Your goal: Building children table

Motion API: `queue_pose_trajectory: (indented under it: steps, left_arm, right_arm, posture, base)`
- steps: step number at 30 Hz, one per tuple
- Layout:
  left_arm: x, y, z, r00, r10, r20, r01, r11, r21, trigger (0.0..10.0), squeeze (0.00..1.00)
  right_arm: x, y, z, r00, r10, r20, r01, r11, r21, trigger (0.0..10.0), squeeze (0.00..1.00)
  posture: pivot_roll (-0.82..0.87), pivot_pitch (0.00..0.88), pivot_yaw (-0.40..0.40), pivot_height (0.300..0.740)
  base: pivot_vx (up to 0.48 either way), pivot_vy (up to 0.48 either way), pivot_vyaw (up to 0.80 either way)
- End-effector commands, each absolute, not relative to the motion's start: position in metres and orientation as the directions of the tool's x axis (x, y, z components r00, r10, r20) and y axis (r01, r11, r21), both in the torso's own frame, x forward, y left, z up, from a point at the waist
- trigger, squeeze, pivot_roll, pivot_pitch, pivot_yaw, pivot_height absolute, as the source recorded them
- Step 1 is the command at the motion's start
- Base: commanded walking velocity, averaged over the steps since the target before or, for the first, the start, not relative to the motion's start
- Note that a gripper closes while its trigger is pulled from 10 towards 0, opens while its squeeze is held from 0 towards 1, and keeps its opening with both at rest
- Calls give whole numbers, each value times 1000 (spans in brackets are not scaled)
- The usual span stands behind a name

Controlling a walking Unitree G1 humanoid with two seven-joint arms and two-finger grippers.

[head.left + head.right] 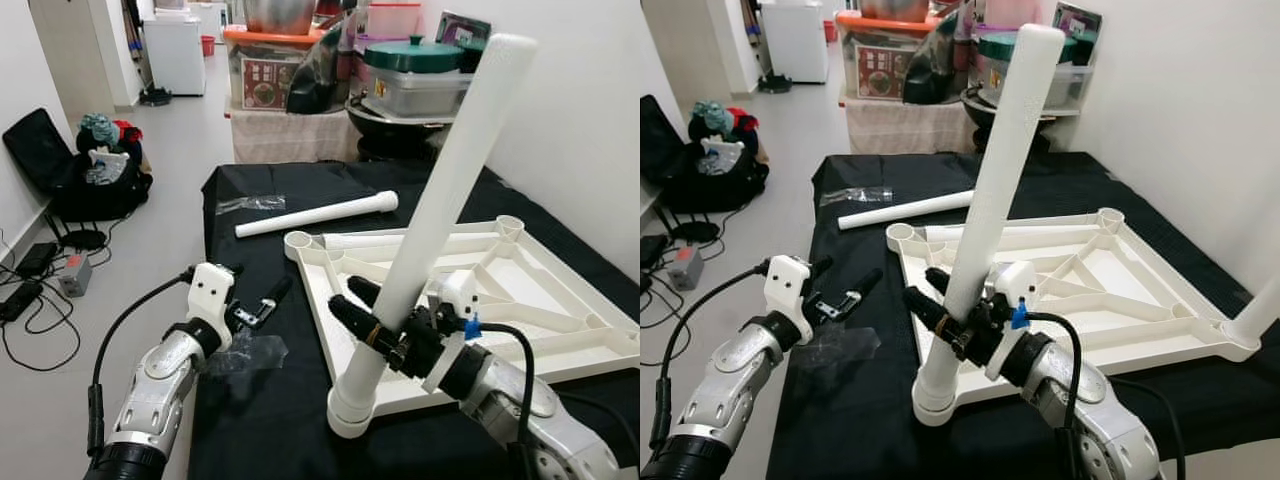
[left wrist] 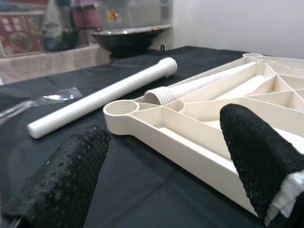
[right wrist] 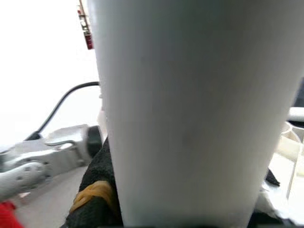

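The leg (image 1: pixel 430 225) you are holding is standing in the near corner socket (image 1: pixel 350 412) of the upturned tabletop (image 1: pixel 520 300), and that pairing is what the next move hangs on. Its long axis is not upright: the foot is sitting at the socket on the edge nearest you, while the top is leaning away from you and toward your right, over the ribbed underside. From these views I cannot tell whether the threaded end is seated or only resting in the collar.

Your right gripper (image 1: pixel 385 322) is clamping that leg low down, just above the socket, with its black fingers wrapped around the tube from the right; in the right wrist view the white tube is crowding the lens between the pads. Judging from the tilt, you are going to need to bring the axis square to the socket before turning or pressing, otherwise the thread is likely to bind.

Your left gripper (image 1: pixel 258 310) is hovering over the black cloth (image 1: pixel 260 420) just to the left of that same corner, fingers spread and holding nothing, so it is the free hand and the nearer one to the spare parts. A second leg (image 1: pixel 318 215) is lying flat on the cloth beyond the tabletop's far-left socket (image 2: pixel 121 108), its long axis running left to right. A third leg (image 2: pixel 199 85) is lying inside the tabletop frame, threaded end toward that socket.
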State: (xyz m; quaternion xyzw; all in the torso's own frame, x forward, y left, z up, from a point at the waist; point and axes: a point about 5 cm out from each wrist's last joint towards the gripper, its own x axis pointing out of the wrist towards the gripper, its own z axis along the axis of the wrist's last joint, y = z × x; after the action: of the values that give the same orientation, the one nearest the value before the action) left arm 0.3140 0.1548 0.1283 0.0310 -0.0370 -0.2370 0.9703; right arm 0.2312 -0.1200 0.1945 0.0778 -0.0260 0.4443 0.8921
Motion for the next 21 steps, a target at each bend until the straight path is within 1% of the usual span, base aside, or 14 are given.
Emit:
queue_pose_trajectory:
  steps: [1, 4, 12, 21]
  left_arm:
    - [313, 155, 124, 888, -458, 41, 455, 888, 63, 10000, 0]
    - [313, 155, 124, 888, -458, 41, 455, 888, 63, 10000, 0]
    - [313, 156, 123, 887, -460, 33, 457, 887, 62, 10000, 0]
    - [314, 155, 123, 886, -463, 32, 461, 885, 62, 10000, 0]
  right_arm:
    - [228, -115, 179, 583, 811, 47, -806, 570, 161, 0, 0]
    - [227, -114, 179, 580, 814, 42, -808, 567, 159, 0, 0]
    - [217, -109, 179, 520, 854, 26, -839, 505, 202, 0, 0]
    - [215, -109, 182, 502, 865, 27, -852, 488, 190, 0, 0]
  posture:
    - [41, 0, -76, 740]
    - [41, 0, -76, 740]
    - [40, 0, -72, 740]
    - [38, 0, -68, 740]
  base:
    - [0, 0, 0]
    - [0, 0, 0]
    - [0, 0, 0]
    - [0, 0, 0]
